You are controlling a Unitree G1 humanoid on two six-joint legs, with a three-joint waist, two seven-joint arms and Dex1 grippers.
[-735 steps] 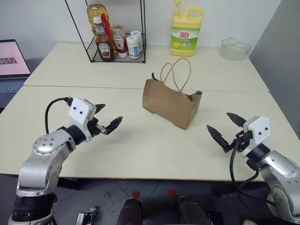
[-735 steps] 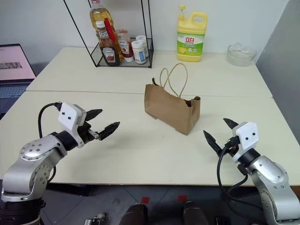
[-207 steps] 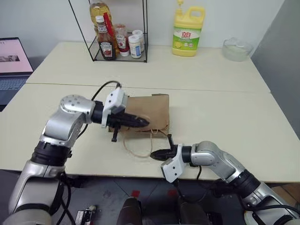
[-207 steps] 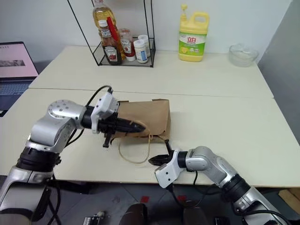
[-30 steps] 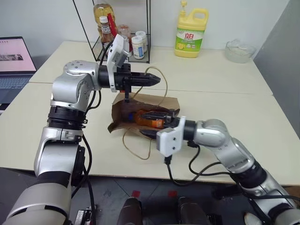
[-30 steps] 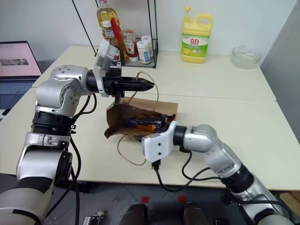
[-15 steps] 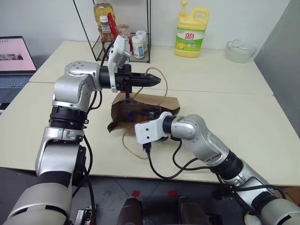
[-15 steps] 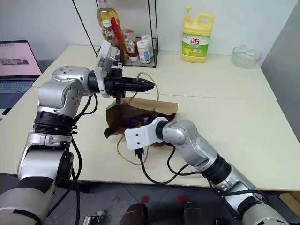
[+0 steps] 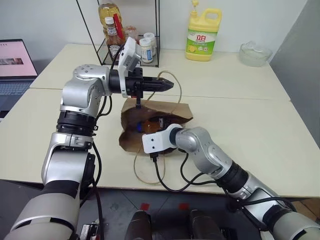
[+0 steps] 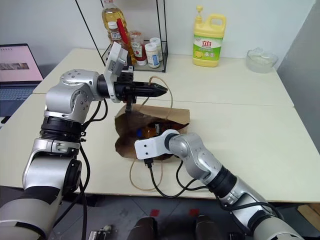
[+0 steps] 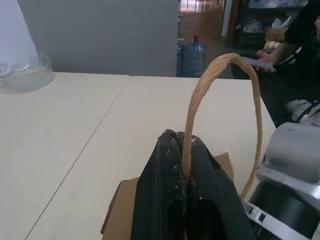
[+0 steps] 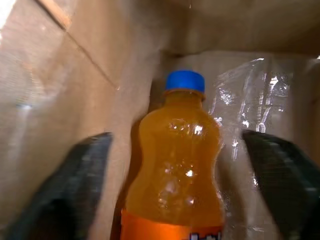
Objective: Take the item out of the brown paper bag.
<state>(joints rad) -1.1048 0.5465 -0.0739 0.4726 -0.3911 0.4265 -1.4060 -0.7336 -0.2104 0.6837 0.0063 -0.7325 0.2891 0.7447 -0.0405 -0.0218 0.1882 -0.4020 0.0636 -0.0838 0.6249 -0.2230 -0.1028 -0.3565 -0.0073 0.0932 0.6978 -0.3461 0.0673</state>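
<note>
While the left claw (image 9: 167,85) pinches a cord handle (image 11: 222,95), the right claw (image 12: 185,165) sits wide open inside the brown paper bag (image 9: 172,109), seemingly not yet gripping the item (image 12: 177,170).

Orange bottle (image 12: 172,185) with blue cap, lying inside brown paper bag (image 12: 75,85), between 2 wide-spread black fingers (image 12: 70,185)
</note>
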